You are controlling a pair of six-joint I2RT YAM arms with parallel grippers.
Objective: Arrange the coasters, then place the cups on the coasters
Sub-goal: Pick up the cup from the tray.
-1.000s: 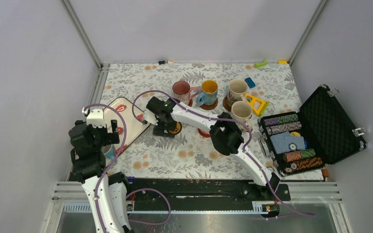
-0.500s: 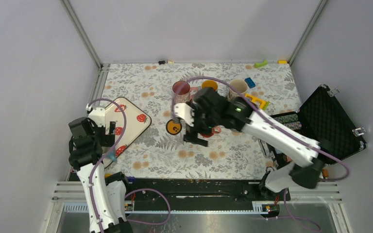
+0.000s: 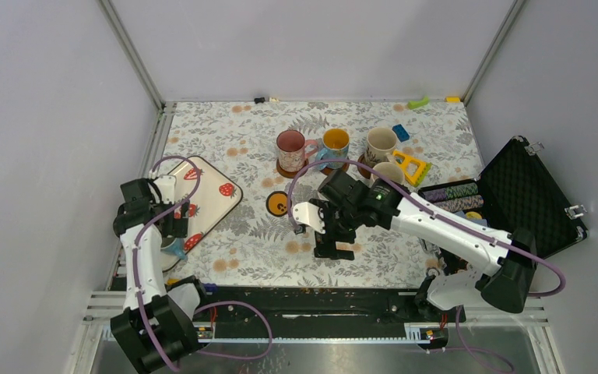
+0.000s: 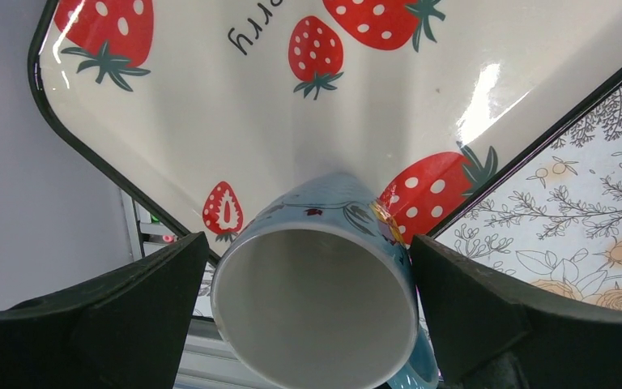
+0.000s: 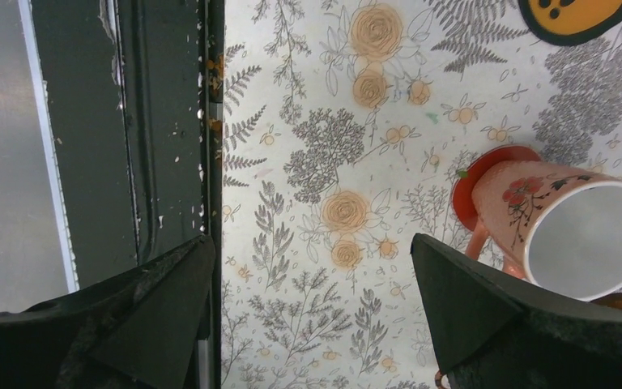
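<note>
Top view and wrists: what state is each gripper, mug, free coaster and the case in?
Left gripper: open, straddling the light blue mug.
Right gripper: open, empty.
Light blue mug: on the strawberry tray, ungripped.
Flowered mug: upright on the red coaster.
Pink mug: upright on a brown coaster.
Yellow-lined mug: upright on a dark coaster.
Cream mug: upright on its coaster.
Orange coaster: bare.
Black case: open.

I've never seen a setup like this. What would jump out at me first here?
Probably the open black case full of striped poker chips on the table's right side, and the strawberry tray on the left. A row of mugs stands at the far middle, with an orange coaster lying bare in front of it. The left hand has its fingers spread on either side of a blue mug at the tray's near edge.
</note>
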